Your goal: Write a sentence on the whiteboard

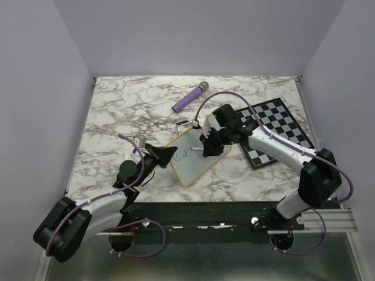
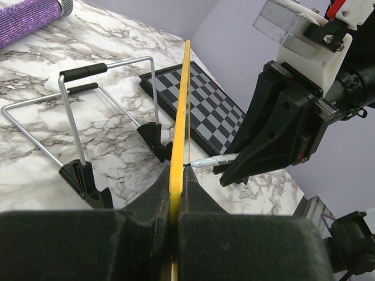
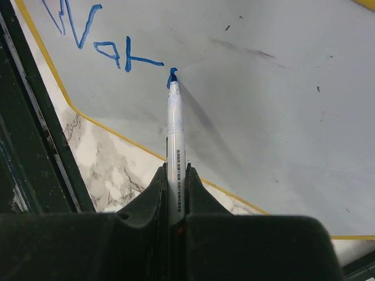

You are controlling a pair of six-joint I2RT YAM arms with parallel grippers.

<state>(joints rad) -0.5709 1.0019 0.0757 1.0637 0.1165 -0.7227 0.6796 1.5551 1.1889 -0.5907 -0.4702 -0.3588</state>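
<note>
Right wrist view gives us the closest look at the right gripper [image 3: 176, 175]. Its jaws are pinched narrow on a slim white marker [image 3: 174, 126], and the marker's blue tip touches the whiteboard [image 3: 263, 105]. Just left of the tip is the sentence [image 3: 96, 38], in blue strokes: a W, an a and part of a third letter. The board's face is white with a few faint smudges, and its frame is yellow.

From the left wrist we see something else: the board edge-on as a thin yellow line, with the left gripper [image 2: 176, 178] clamped tight on that frame. This view also shows a wire stand [image 2: 70, 117] with black feet on one side of the board, and a chessboard [image 2: 217, 117] beyond it. A purple glittery cylinder [image 2: 29, 20] lies at the upper left. None of the writing can be read from here.

Looking down from the top, we place the board near the middle of the marble table [image 1: 117, 111], between the two arms. It is turned at an angle, and the chessboard lies to its right under the right arm.
</note>
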